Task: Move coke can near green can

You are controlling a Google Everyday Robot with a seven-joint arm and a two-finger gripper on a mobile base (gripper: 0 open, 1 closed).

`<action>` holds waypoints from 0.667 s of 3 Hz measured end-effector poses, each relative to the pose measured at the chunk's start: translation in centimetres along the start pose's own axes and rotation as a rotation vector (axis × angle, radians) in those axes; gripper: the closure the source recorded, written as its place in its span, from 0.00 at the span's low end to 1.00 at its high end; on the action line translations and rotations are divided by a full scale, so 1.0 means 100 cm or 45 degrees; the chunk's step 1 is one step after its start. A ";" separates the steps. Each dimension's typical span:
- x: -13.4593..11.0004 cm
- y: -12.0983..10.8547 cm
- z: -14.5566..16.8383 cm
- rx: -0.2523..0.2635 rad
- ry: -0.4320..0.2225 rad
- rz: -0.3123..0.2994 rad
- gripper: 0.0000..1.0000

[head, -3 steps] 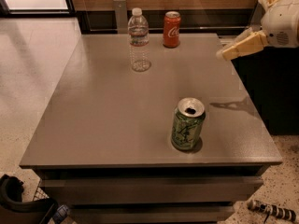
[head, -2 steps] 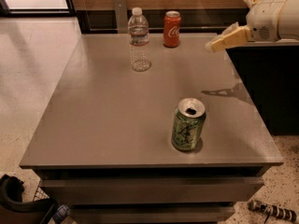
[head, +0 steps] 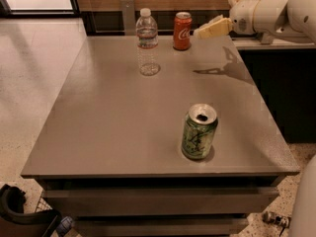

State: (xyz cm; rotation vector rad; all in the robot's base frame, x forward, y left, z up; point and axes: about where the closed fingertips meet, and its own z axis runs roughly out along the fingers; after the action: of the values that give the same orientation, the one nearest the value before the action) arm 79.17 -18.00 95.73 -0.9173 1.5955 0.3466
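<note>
The coke can (head: 182, 30) stands upright at the far edge of the grey table (head: 108, 117), right of centre. The green can (head: 199, 131) stands upright near the front right of the table, its silver top and dark mouth hole showing. My gripper (head: 201, 32) reaches in from the upper right on a white arm (head: 266, 14). Its tan tips hang in the air just right of the coke can, at about the can's height, apart from it.
A clear plastic water bottle (head: 147, 42) stands left of the coke can. A dark counter (head: 281, 83) runs along the table's right side. A wall with a dark base strip lies behind the table. A pale floor lies to the left.
My gripper and arm have moved left and slightly down, from beyond the table's right edge to just right of the coke can. Both cans and the bottle have not moved.
</note>
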 end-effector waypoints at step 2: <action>0.011 -0.005 0.054 -0.041 0.012 0.119 0.00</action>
State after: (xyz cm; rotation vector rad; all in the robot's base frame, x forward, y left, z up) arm 83.30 -15.10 93.53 -0.8720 1.6486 0.4353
